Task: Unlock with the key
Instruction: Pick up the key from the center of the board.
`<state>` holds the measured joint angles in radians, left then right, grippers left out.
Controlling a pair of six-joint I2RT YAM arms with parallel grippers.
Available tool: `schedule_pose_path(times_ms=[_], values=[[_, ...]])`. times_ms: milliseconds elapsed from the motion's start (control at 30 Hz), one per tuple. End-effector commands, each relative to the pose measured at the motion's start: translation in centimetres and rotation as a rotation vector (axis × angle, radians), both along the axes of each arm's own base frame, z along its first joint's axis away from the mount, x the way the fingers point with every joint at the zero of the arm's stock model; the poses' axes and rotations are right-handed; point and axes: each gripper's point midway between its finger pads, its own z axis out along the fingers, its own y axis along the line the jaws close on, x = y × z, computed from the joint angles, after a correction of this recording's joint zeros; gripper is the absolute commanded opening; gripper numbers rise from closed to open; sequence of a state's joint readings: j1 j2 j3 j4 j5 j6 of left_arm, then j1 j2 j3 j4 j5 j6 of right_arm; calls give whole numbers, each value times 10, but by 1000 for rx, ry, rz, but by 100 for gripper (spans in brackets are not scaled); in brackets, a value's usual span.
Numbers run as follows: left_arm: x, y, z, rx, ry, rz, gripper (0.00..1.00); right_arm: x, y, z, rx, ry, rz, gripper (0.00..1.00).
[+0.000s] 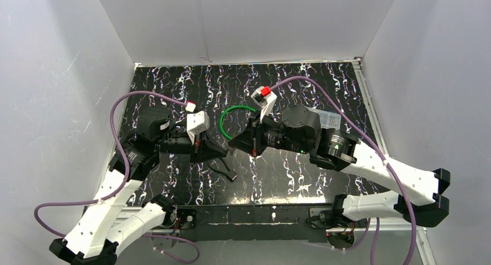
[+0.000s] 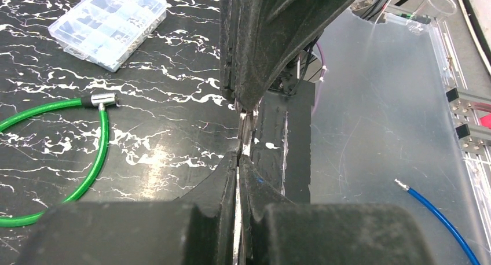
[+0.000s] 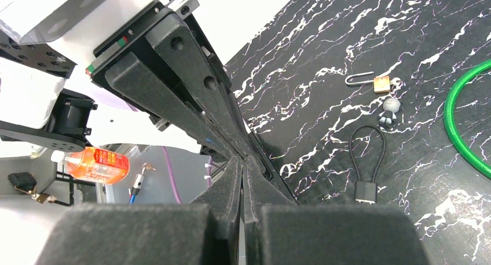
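Over the middle of the table, left gripper and right gripper meet tip to tip, both apparently clamped on the thin metal key — brass padlock lies apart on the tabletop. Key looks light, stiff and slick, so pinch its flat faces — no legible writing, and the orange bottle label is too blurred.

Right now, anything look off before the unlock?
Yes. The left hand and right hand meet tip to tip, both pinching one thin metal piece above the table, while the brass padlock lies loose on it, held by neither. Its shackle is open.
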<state>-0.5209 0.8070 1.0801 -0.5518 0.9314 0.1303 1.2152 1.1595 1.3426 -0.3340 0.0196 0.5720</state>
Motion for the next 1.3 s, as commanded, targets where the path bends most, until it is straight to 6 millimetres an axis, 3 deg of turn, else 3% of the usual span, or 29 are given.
schedule_pose_path(times_ms=[0,333,667,867,1100,1267], values=[[-3,4,16,-7,-78,0,0,-8,-5,9,38,-13,21,1],[-7,13,14,27,-101,15,0,-14,-10,5,24,-3,47,1],[-17,13,27,18,-89,-22,0,-19,-11,7,26,-5,73,1],[-19,15,24,35,-93,-33,0,-18,-18,8,24,-19,57,37],[-22,19,17,77,-94,-50,0,-11,-33,19,-6,-95,22,49],[-25,22,12,102,-87,-67,0,-3,-47,48,31,-249,-4,60]])
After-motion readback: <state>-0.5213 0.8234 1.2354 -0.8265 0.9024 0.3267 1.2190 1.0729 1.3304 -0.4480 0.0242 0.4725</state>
